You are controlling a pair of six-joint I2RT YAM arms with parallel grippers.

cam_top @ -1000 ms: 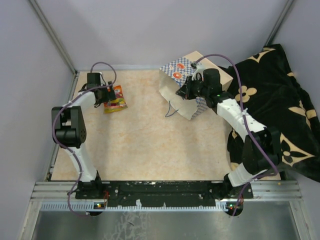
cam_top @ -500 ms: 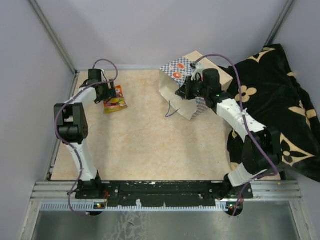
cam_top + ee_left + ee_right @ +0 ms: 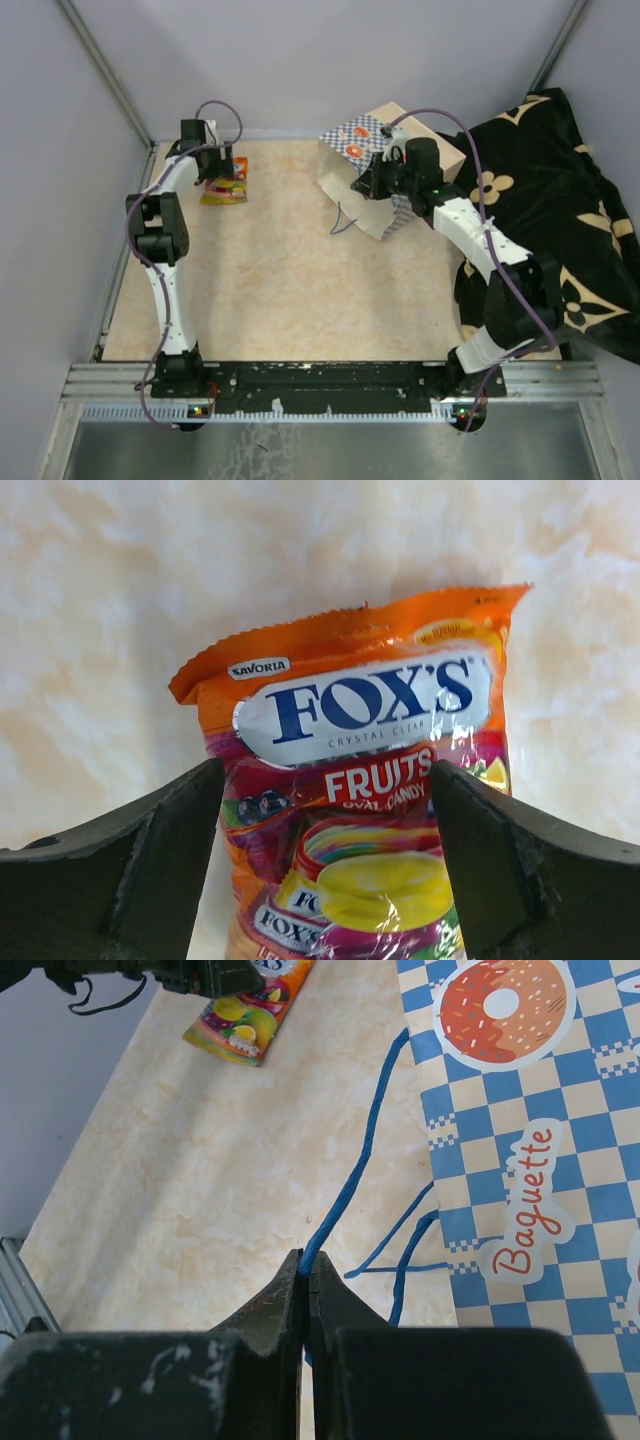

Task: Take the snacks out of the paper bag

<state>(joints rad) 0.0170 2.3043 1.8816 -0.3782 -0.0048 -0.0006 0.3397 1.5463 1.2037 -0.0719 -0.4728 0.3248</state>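
One snack, an orange glossy candy packet (image 3: 226, 190) (image 3: 350, 770), lies flat on the table at the back left. My left gripper (image 3: 222, 168) (image 3: 325, 865) hovers over it, open, with one finger on each side of the packet's lower half. The paper bag (image 3: 362, 150) (image 3: 520, 1150), checked blue and white with orange donut motifs, lies at the back centre with its mouth facing the table's middle. My right gripper (image 3: 366, 184) (image 3: 308, 1265) is shut on the bag's blue cord handle (image 3: 345, 1190). The bag's inside is hidden. The packet (image 3: 245, 1015) also shows far off in the right wrist view.
A black cloth with gold flower marks (image 3: 545, 200) is heaped along the right side, partly under the right arm. Grey walls close in the back and sides. The left arm reaches along the table's left edge (image 3: 135, 230).
The left arm has stretched toward the back edge and its gripper has turned over the packet. The packet now lies a little nearer the back. The right arm and the bag have not moved.
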